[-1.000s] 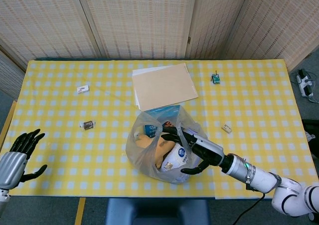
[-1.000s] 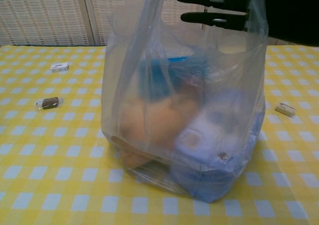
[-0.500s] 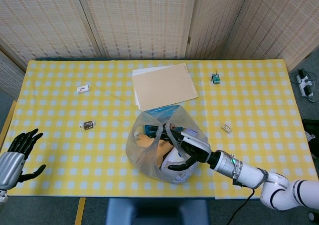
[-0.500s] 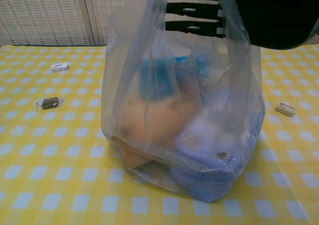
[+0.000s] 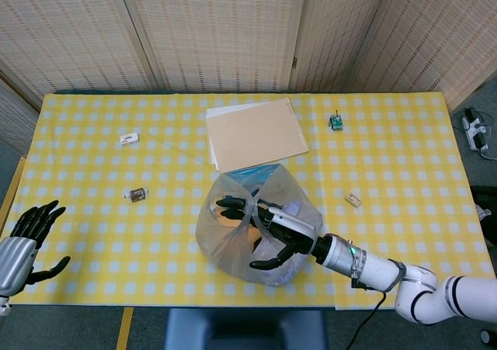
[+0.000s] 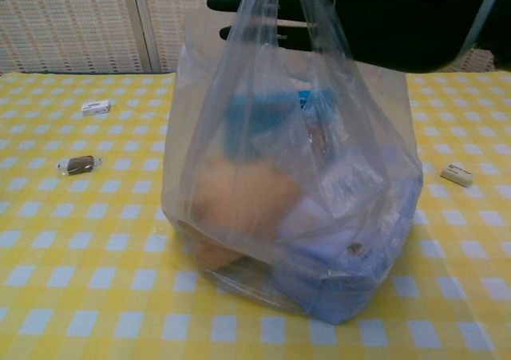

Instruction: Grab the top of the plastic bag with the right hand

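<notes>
A clear plastic bag point(image 5: 233, 245) point(image 6: 263, 216) full of groceries stands near the table's front edge. My right hand point(image 5: 270, 227) point(image 6: 375, 17) lies across the bag's top with its black fingers point(image 6: 255, 2) stretched out to the left and spread. The bag's handles drape around them. The thumb hangs apart over the bag's front side, and nothing is pinched. My left hand point(image 5: 27, 237) hovers at the table's front left corner, fingers apart and holding nothing. It does not show in the chest view.
A tan folder point(image 5: 256, 133) on white paper lies behind the bag. Small items are scattered about: a white packet point(image 5: 129, 138) point(image 6: 96, 107), a wrapped candy point(image 5: 137, 194) point(image 6: 79, 164), a white eraser point(image 5: 353, 199) point(image 6: 457, 174) and a green item point(image 5: 336, 121).
My right hand has slid left across the bag's top, its fingers now reaching past the handles. The bag's upper part has drawn in around them. The left hand has barely moved.
</notes>
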Motion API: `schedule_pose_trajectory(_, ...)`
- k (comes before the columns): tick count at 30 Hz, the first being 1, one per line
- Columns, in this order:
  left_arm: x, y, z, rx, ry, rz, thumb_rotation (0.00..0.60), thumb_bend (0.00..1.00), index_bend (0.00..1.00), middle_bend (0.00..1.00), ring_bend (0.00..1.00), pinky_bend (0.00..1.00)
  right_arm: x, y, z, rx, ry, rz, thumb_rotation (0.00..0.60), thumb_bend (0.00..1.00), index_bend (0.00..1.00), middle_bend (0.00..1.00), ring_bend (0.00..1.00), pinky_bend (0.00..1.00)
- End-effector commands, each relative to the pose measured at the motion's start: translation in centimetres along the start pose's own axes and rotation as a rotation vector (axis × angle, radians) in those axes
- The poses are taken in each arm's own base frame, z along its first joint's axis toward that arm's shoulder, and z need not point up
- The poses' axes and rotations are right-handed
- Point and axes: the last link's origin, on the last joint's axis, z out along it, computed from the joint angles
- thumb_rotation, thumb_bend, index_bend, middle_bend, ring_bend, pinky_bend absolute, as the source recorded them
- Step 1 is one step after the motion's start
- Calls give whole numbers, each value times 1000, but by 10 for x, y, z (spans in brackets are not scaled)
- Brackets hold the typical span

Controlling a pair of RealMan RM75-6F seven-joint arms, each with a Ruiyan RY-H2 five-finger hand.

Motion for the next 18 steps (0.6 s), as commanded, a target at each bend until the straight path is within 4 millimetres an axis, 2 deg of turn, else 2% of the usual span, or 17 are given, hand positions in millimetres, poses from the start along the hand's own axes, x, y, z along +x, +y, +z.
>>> schedule_pose_trajectory(1, 0, 0, 0, 0, 1, 0, 600, 319, 14, 51, 49, 11, -1, 0, 7, 6, -7, -15, 600, 291, 0, 2, 57, 0)
schedule_pose_trajectory(8, 1, -1, 0, 1, 0, -4, 600, 318, 15, 51, 50, 11, -7, -2, 32, 19, -22, -36, 600, 291, 0, 2, 64, 0)
schedule_pose_trajectory(18, 2, -2, -1, -1, 1, -11, 600, 318, 15, 51, 49, 11, -13, -1, 52, 50, -39, -19, 600, 292, 0, 4, 72, 0)
